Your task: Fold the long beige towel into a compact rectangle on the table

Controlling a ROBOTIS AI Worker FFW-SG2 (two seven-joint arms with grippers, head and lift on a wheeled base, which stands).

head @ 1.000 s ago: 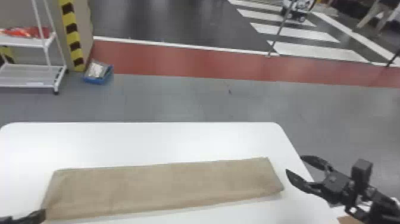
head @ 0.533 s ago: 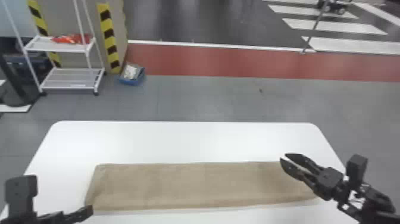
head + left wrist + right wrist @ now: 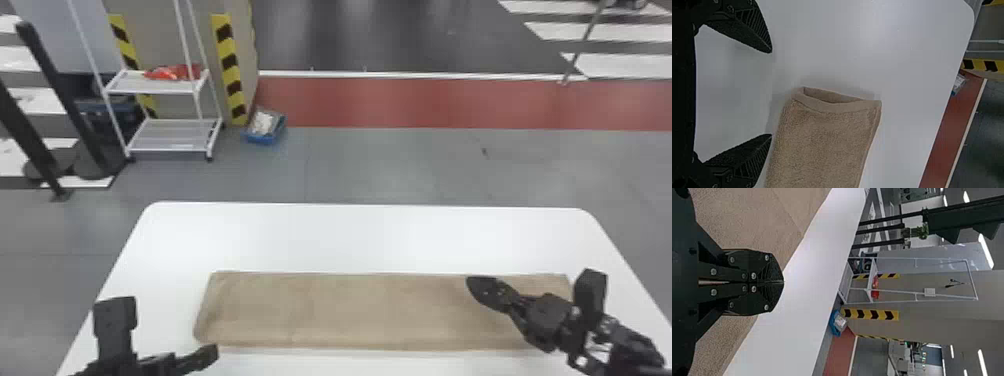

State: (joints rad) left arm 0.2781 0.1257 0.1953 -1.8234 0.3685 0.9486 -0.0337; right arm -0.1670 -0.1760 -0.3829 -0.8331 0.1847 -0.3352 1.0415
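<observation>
Towel: long beige terry towel, flat strip, lower centre to lower right of head view, on smooth white table.
Left gripper: mine, black, lower left of head view; fingers wide apart, nothing between them, near the strip's left end.
Right gripper: mine, black, lower right of head view, over the towel's right part; fingers together, no cloth seen in them. Contact with the towel: can't tell.
Step in hand: probably taking the left end for a cross fold; lengthwise folding looks done, compact rectangle not.
How to do it well: I should get one left finger under every layer at the end, close, check the grip, then lift low and lay it inward, edges lined up. My shut right fingers could press lightly as a hold-down.
Risk: pinching the upper layer alone would open the strip or skew it.
Towel end: layers gape into a shallow pocket; smoother, flatter hem band along the mouth.
Texture: fine looped pile, matte, soft-looking; faint creases across.
Shape: long narrow rectangle, rounded fold edges.
Fingers: flat, tapered, ridged near the tips, screws showing.
Table: rounded corners, slight sheen.
</observation>
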